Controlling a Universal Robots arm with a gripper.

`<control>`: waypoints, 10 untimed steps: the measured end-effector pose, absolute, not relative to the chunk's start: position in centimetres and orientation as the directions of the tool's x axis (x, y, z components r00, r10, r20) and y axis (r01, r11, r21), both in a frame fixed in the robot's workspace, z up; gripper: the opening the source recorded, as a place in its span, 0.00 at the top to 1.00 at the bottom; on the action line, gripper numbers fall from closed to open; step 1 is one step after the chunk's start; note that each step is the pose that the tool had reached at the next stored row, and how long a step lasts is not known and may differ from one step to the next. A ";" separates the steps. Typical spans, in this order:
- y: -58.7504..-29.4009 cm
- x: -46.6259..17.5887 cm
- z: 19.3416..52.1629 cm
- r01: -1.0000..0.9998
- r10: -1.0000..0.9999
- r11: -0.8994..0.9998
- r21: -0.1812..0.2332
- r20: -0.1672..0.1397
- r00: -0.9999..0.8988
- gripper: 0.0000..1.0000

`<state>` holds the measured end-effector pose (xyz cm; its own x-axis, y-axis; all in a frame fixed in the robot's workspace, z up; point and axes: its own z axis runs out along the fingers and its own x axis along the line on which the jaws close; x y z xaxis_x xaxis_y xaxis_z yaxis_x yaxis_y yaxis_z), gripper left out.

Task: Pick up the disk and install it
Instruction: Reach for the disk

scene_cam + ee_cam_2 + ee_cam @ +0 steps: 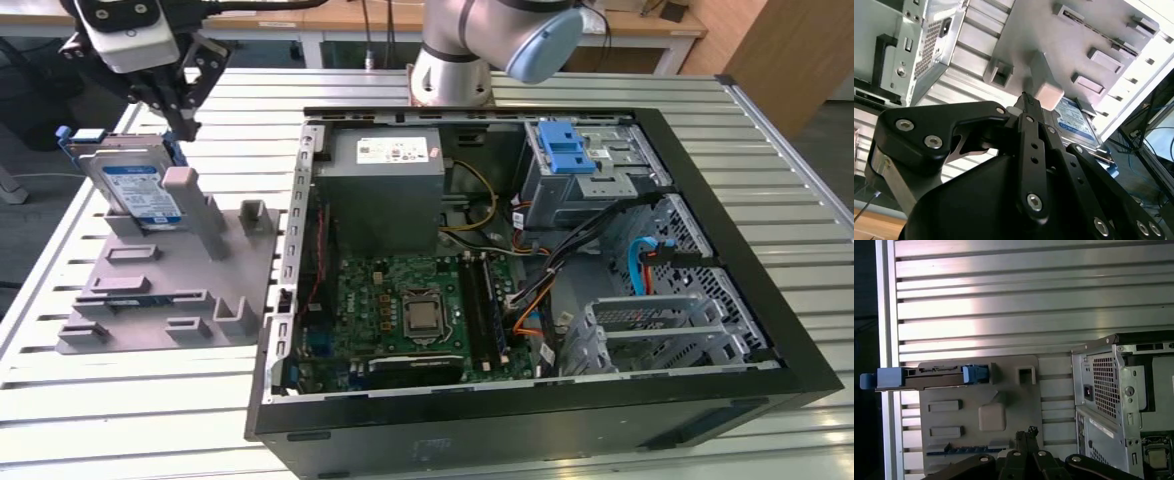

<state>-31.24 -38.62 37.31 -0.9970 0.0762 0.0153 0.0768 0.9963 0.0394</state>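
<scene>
On the slatted table (80,400), at the exterior view's left, one grey holder (147,320) carries one disk (134,190), upright on its edge in the far slot; another slot holds a thin memory stick. The one gripper (183,122) hangs above the disk's top edge, slightly to the exterior view's right, apart from it, its two fingers closed together with nothing between them. In the first wrist view the disk (934,372) shows edge-on and the fingertips (1029,432) lie off to one side of it, over the holder. Further right, one open computer case (801,370) holds one power supply (387,190), one green motherboard (387,290) and a drive cage (601,180) with one blue latch (567,150) on top
</scene>
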 end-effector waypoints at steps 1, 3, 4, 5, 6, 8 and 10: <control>-38.5 -31.6 37.3 0.077 0.076 0.996 0.039 0.015 -0.997 0.89; -38.3 -32.4 37.3 0.077 0.076 0.996 0.039 0.015 -0.997 0.89; -38.1 -32.9 37.3 0.077 0.076 0.996 0.039 0.015 -0.997 0.89; -38.0 -33.3 37.3 0.077 0.076 0.996 0.039 0.015 -0.997 0.89; -37.8 -33.8 37.3 0.077 0.076 0.996 0.039 0.015 -0.997 0.89; -37.4 -34.6 37.2 0.077 0.076 0.996 0.039 0.015 -0.997 0.89; -37.1 -35.5 37.2 0.077 0.076 0.996 0.039 0.015 -0.997 0.89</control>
